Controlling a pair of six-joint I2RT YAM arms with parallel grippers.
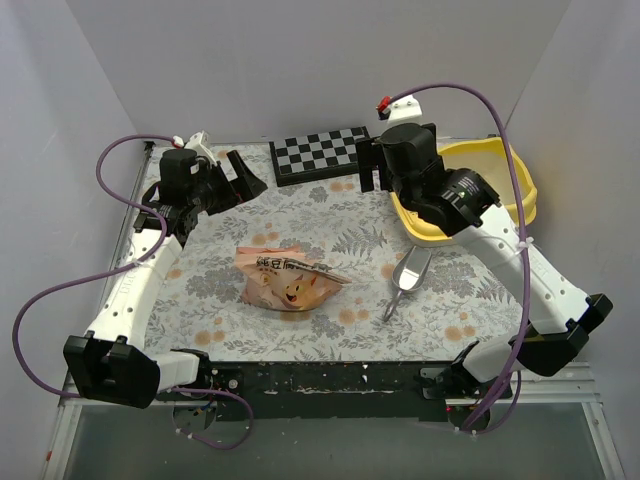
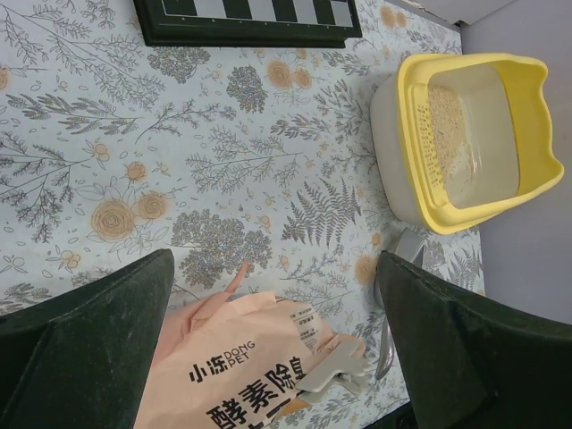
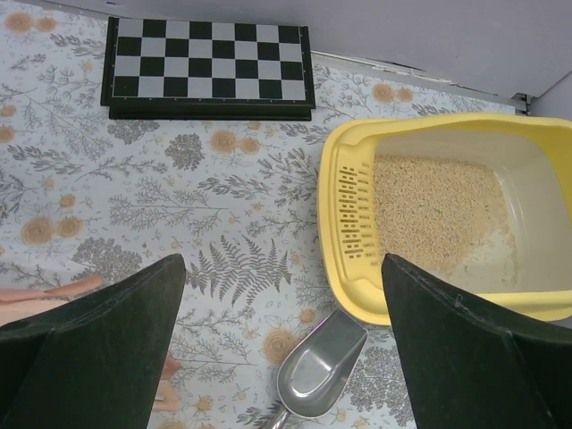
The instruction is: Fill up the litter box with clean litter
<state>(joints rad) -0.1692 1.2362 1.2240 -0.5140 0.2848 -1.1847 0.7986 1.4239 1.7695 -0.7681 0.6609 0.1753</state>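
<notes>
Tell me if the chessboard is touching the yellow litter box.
Apart. The right wrist view shows a strip of floral tablecloth lying between the chessboard and the litter box.

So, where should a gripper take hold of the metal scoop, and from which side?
Probably the thin handle, from above, jaws across it. The scoop lies flat, bowl toward the litter box, handle pointing to the near edge with bare cloth on both sides.

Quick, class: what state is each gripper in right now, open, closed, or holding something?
The left gripper: fingers open, holding nothing.
The right gripper: fingers open, holding nothing.
</notes>
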